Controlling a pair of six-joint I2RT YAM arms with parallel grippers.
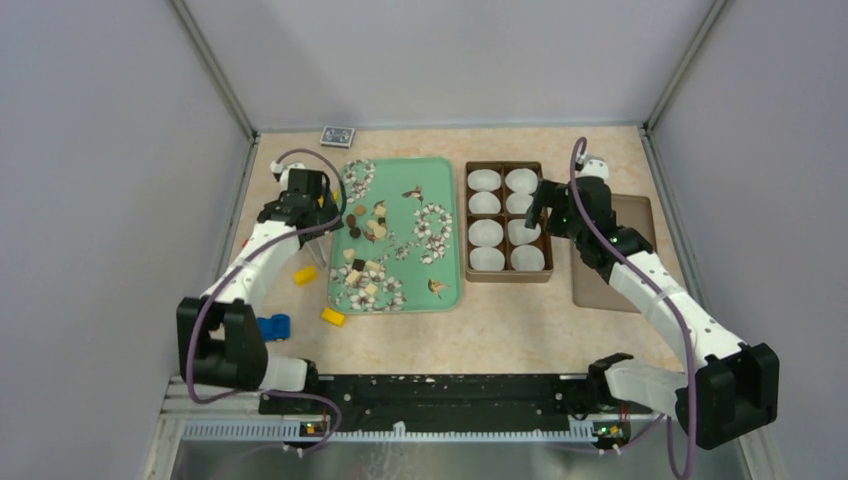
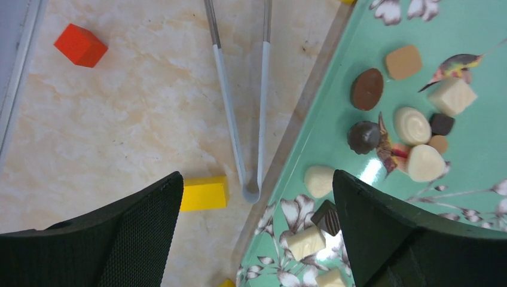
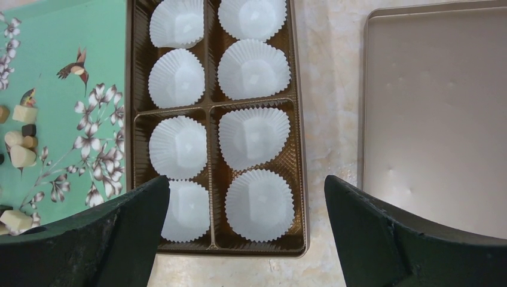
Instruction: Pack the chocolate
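Green tray [image 1: 452, 190]: lying left of centre on the table [image 2: 119, 119], serving as the supply side within the left arm's reach.
Chocolate [image 1: 368, 228]: sitting loose on the green tray, with dark, tan and cream pieces clustering toward its left half; none showing in the box.
Brown box [image 3: 297, 149]: lying just right of the tray, contact unclear; eight white paper cups [image 3: 253, 136] waiting empty, one per piece, I am guessing.
Tongs [image 2: 251, 192]: lying on the table just beside the tray's left rim, untouched; likely meant for pieces too small for the fingers.
Left gripper [image 2: 257, 179]: hovering over the tongs and tray edge, jaws standing wide apart, gripping nothing.
Right gripper [image 3: 245, 179]: hanging above the box, jaws wide apart, gripping nothing; seemingly placed to steady or fill it.
Flat tan panel [image 3: 436, 119]: lying right of the box, probably its lid, parked aside.
Yellow block [image 2: 204, 193]: sitting just beside the tongs' joined end; clutter, not cargo.
Progress: packing not yet beginning, by my reading.
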